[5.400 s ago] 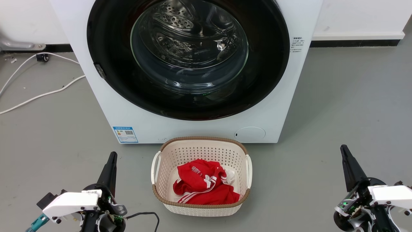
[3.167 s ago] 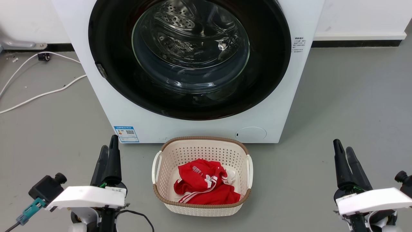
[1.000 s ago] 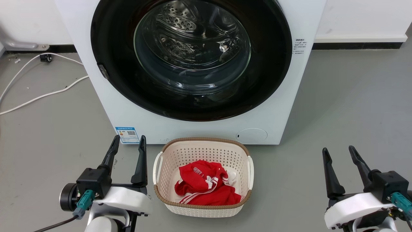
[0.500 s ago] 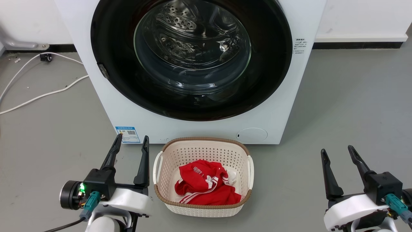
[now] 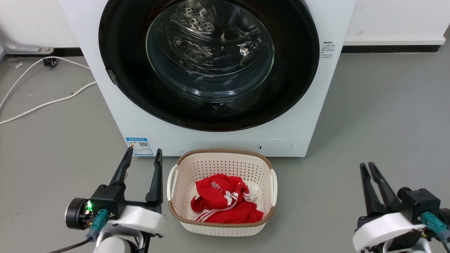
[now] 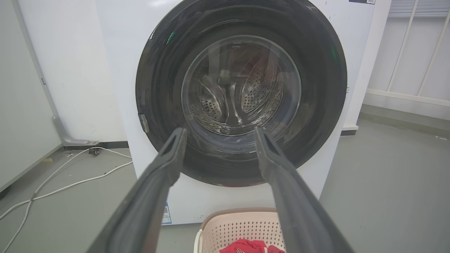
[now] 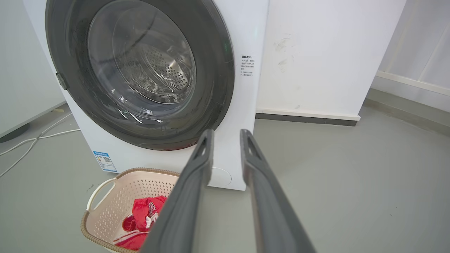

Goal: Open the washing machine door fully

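- The washing machine door [image 5: 295, 88], a very large round glossy black disc with a bulging clear glass bowl at its centre, lies shut and flush against the front of the boxy white washing machine [image 5: 105, 105]. The opening has not begun.
- A small grey tab [image 5: 111, 77] sits on the disc's left edge. It is probably the catch, so the door would swing from that side.
- The left gripper [image 5: 144, 151] hovers low over the grey floor, just beside the basket, with its two long dark fingers spread wide and holding nothing. In the left wrist view it [image 6: 219, 130] points at the door [image 6: 323, 88], a sensible ready pose for reaching the tab.
- The right gripper [image 5: 366, 165] waits well off to the right. Its fingers are drawn close with a narrow gap and grip nothing — likely parked out of the door's sweep.
- The cream perforated plastic basket with a brown woven rim [image 5: 225, 151] holds a crumpled red garment with white stripes [image 5: 225, 200] and stands just before the machine, below the door. It seems placed for loading once the drum is reachable, yet low enough that the door should pass over it.
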Tool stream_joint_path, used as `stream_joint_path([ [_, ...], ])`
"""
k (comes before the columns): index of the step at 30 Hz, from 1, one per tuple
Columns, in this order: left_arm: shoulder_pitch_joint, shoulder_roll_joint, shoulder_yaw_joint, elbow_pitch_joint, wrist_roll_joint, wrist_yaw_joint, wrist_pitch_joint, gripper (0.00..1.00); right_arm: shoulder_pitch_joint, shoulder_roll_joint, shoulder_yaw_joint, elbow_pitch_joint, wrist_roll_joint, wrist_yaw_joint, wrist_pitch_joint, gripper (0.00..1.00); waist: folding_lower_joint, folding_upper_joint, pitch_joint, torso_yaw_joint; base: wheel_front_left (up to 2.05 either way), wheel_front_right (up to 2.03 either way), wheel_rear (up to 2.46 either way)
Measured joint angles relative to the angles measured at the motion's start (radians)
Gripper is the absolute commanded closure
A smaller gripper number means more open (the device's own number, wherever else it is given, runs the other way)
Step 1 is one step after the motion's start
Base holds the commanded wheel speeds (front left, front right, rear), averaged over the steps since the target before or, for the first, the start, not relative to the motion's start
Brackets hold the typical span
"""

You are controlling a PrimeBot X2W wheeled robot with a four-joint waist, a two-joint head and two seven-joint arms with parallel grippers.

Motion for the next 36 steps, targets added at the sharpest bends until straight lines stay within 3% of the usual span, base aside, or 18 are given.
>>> stream_joint_path([
  [3, 0.0, -0.001, 0.0, 0.0, 0.0, 0.0, 0.0, 0.0, 0.0, 0.0, 0.003, 0.002, 0.029, 0.0, -0.01, 1.0, 0.0, 0.0, 0.001, 0.0, 0.0, 0.0, 0.0],
  [5, 0.001, -0.001, 0.0, 0.0, 0.0, 0.0, 0.0, 0.0, -0.001, 0.0, 0.002, 0.007, 0.111, 0.0, -0.026, 1.0, 0.0, 0.0, 0.001, 0.0, 0.0, 0.0, 0.0],
  [12, 0.001, -0.002, 0.0, -0.001, -0.007, 0.0, 0.0, 0.0, -0.005, 0.001, 0.034, 0.06, 0.769, 0.0, -0.129, 1.0, 0.0, 0.0, -0.001, 0.002, 0.0, 0.0, 0.0],
  [13, 0.001, -0.002, 0.0, -0.001, -0.007, 0.0, 0.0, 0.0, -0.005, 0.001, 0.034, 0.06, 0.769, 0.0, -0.129, 1.0, 0.0, 0.0, -0.001, 0.002, 0.0, 0.0, 0.0],
  [14, 0.001, -0.002, 0.002, 0.0, -0.009, 0.0, 0.0, 0.0, -0.033, 0.001, 0.045, 0.072, 1.221, 0.0, -0.156, 1.0, 0.0, 0.0, -0.001, 0.001, 0.0, 0.0, 0.0],
  [17, 0.001, -0.002, 0.002, -0.002, -0.012, 0.002, 0.0, 0.0, -0.069, 0.002, 0.033, 0.064, 1.452, 0.0, -0.163, 1.0, -0.0001, 0.0, 0.004, -0.002, 0.0, 0.0, 0.0],
  [24, -0.025, -0.002, 0.006, -0.018, -0.016, 0.001, 0.0, 0.0, -0.236, -0.028, -0.038, 0.14, 1.596, 0.0, -0.138, 1.0, -0.0001, 0.0, 0.045, -0.003, 0.0, 0.0, 0.0],
  [30, -0.064, -0.002, 0.007, -0.028, -0.014, -0.006, 0.0, 0.0, -0.468, -0.119, -0.05, 0.29, 1.669, 0.0, -0.072, 1.0, 0.0, 0.0, 0.1, 0.001, 0.0, 0.0, 0.0],
  [36, -0.103, -0.002, 0.002, -0.034, -0.015, -0.013, 0.0, 0.0, -0.74, -0.239, 0.011, 0.492, 1.679, 0.0, 0.02, 1.0, 0.0, 0.0, 0.156, 0.017, 0.0, 0.0, 0.0],
])
